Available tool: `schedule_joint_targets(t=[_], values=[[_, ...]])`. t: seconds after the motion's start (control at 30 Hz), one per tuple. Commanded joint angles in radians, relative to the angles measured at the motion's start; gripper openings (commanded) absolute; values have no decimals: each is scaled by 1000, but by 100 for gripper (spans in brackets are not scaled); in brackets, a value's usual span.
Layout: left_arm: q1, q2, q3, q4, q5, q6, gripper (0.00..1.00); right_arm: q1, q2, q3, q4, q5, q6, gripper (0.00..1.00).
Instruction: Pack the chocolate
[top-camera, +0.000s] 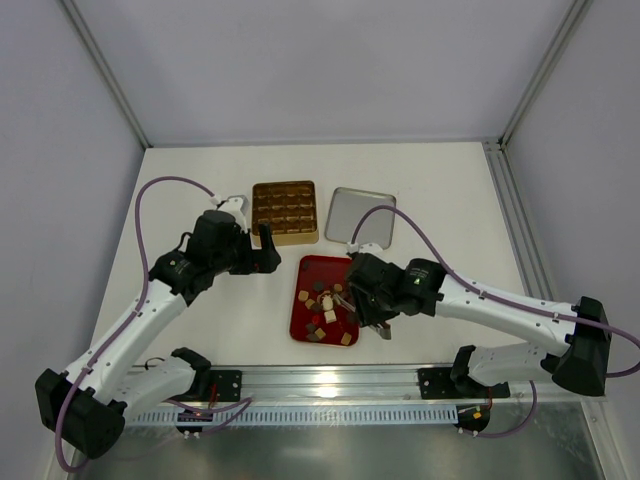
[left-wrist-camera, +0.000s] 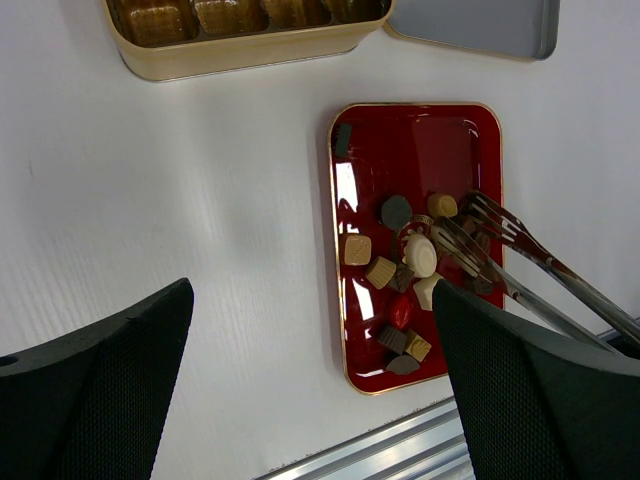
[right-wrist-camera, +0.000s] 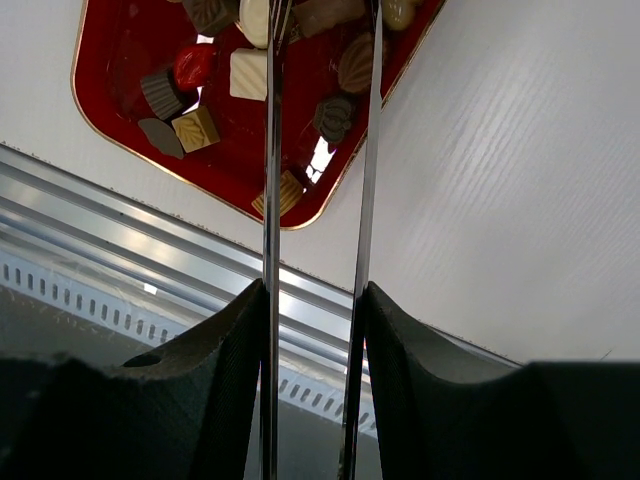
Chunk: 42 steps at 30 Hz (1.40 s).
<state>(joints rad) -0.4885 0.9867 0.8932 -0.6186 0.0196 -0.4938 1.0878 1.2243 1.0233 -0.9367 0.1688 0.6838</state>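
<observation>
The right gripper (right-wrist-camera: 315, 345) squeezes a pair of metal tongs (right-wrist-camera: 271, 200). The tong tips sit over the chocolate (left-wrist-camera: 420, 255) piled in the red tray (left-wrist-camera: 420, 140). The left gripper (left-wrist-camera: 312, 295) is wide open and holds nothing. It hangs over the table (top-camera: 200, 180) near the gold box (top-camera: 285, 212).

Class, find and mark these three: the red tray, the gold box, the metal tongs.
red tray (left-wrist-camera: 420, 150), left wrist view, bare upper floor.
gold box (left-wrist-camera: 240, 50), left wrist view, front wall.
tongs (right-wrist-camera: 271, 180), right wrist view, left arm.
</observation>
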Motion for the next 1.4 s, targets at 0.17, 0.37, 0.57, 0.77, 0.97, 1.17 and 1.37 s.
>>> schedule_joint_targets(t=[0.17, 0.37, 0.57, 0.77, 0.97, 1.17, 1.37], values=[[5, -6, 4, 8, -4, -2, 99, 11, -12, 34, -17, 1, -6, 45], [5, -8, 4, 8, -4, -2, 100, 14, -5, 26, -1, -3, -6, 40], [5, -10, 4, 8, -4, -2, 100, 14, -9, 43, 1, 1, -10, 33], [5, -11, 4, 7, -6, -3, 100, 14, -16, 95, -39, 32, -27, 33], [5, -13, 3, 7, -9, -2, 100, 14, -14, 118, -47, 40, -35, 32], [5, -14, 4, 7, -10, -3, 100, 11, -11, 159, -50, 55, -47, 32], [5, -31, 10, 7, -50, -5, 100, -28, 36, 228, -4, 57, -93, 33]])
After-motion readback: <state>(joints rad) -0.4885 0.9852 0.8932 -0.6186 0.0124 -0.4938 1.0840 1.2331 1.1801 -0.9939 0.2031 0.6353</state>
